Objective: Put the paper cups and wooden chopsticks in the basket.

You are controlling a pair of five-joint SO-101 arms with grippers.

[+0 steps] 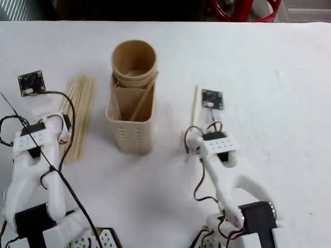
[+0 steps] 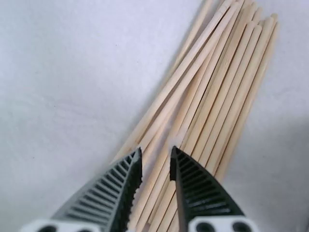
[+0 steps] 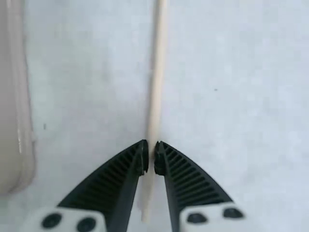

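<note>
A beige perforated basket (image 1: 130,135) stands mid-table. Stacked paper cups (image 1: 134,62) fill its far compartment, and a chopstick (image 1: 143,101) leans in the near one. A pile of wooden chopsticks (image 1: 80,103) (image 2: 227,92) lies to the basket's left. My left gripper (image 1: 64,123) (image 2: 155,154) is down on the pile's middle, narrowly open with a couple of sticks between its fingertips. To the right of the basket a single chopstick (image 1: 195,106) (image 3: 157,72) lies on the table, and my right gripper (image 1: 190,137) (image 3: 150,155) is shut on its near end. The basket wall (image 3: 14,121) is close beside it.
The white table top (image 1: 269,77) spreads wide to the right and behind the basket. A red object (image 1: 243,8) sits past the far edge. Black cables (image 1: 62,170) trail over the left arm near the front.
</note>
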